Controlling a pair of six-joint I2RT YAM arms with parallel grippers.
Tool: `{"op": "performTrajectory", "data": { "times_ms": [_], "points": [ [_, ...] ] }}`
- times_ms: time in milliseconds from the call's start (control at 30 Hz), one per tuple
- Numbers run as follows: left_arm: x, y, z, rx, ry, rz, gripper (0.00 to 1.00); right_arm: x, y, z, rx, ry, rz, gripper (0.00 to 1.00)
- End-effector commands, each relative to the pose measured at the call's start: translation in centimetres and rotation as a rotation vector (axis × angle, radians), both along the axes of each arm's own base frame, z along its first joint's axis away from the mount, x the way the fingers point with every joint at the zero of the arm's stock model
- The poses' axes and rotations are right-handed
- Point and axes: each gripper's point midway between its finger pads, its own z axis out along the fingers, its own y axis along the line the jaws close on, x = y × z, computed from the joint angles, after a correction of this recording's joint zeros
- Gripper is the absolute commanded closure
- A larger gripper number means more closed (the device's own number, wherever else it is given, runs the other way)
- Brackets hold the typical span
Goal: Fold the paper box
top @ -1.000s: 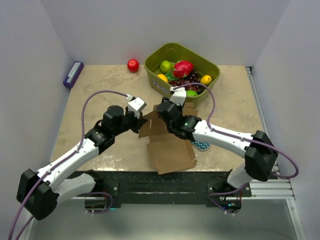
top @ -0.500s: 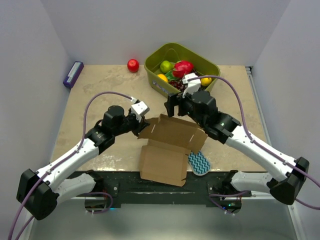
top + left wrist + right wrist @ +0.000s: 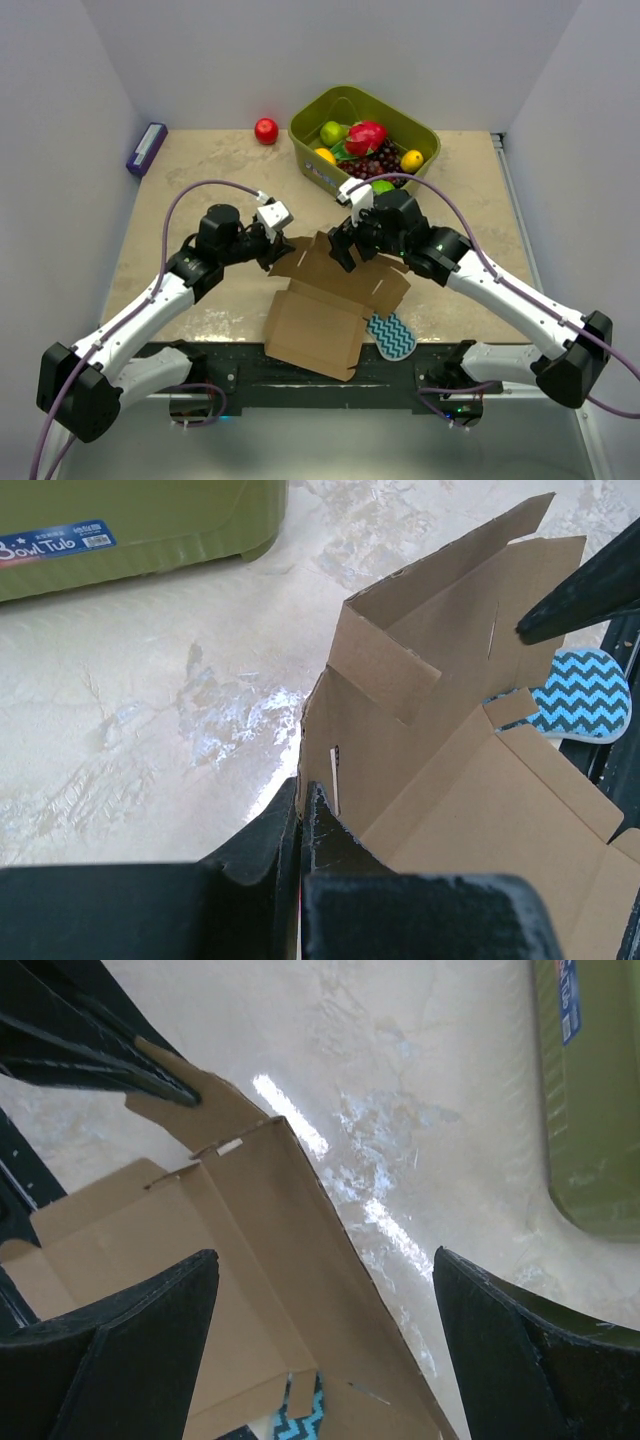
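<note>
The paper box [image 3: 325, 300] is a plain brown cardboard blank, partly unfolded, lying at the near middle of the table with its far panels raised. My left gripper [image 3: 281, 250] is shut on the box's left side wall; in the left wrist view [image 3: 298, 800] the thin cardboard edge sits between the closed fingers. My right gripper [image 3: 345, 247] is open above the box's raised far panel. In the right wrist view its wide-apart fingers [image 3: 150, 1330] straddle the folded cardboard edge [image 3: 300, 1220] without touching it.
A green basket [image 3: 365, 140] of fruit stands at the back, close behind the right gripper. A teal zigzag sponge [image 3: 393, 335] lies partly under the box's right side. A red apple [image 3: 266, 131] and a purple block [image 3: 146, 148] sit at the back left.
The right arm swung off the box toward the basket, then came back over the raised far panel, open. The box spread open and slid toward the near left edge. The left gripper kept its hold.
</note>
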Motion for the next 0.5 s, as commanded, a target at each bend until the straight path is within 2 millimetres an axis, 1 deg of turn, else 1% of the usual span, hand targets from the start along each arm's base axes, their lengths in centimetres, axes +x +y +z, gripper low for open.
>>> {"op": "performTrajectory", "data": {
  "times_ms": [0,67,133,167,233,333,400,433,467],
  "points": [
    [0.2,-0.5,2.1,-0.022,-0.055,-0.038,1.00,0.3,-1.1,-1.8,-0.077,-0.012,-0.006,0.10],
    [0.3,-0.4,2.1,-0.023,-0.057,-0.035,1.00,0.5,-1.1,-2.6,-0.094,-0.010,-0.011,0.11],
    [0.4,-0.3,2.0,-0.021,-0.056,-0.030,1.00,0.8,-1.2,-3.8,-0.125,0.000,-0.021,0.12],
    [0.5,-0.3,2.0,-0.020,-0.056,-0.026,1.00,1.0,-1.2,-3.9,-0.126,-0.006,-0.025,0.13],
    [0.6,-0.2,1.7,-0.018,-0.048,-0.015,1.00,1.3,-1.2,-4.6,-0.140,-0.001,-0.033,0.18],
    [1.4,0.2,1.3,-0.007,-0.039,0.038,1.00,1.6,-1.0,-5.1,-0.146,0.001,-0.040,0.31],
    [1.9,0.6,1.1,-0.003,-0.036,0.079,1.00,1.8,-1.0,-5.0,-0.149,-0.002,-0.043,0.38],
    [2.3,0.9,1.2,0.005,-0.044,0.106,1.00,2.1,-0.9,-5.0,-0.148,-0.007,-0.051,0.45],
    [2.4,1.0,1.2,0.004,-0.045,0.117,1.00,2.1,-0.7,-4.8,-0.142,-0.008,-0.044,0.48]
  ]
}}
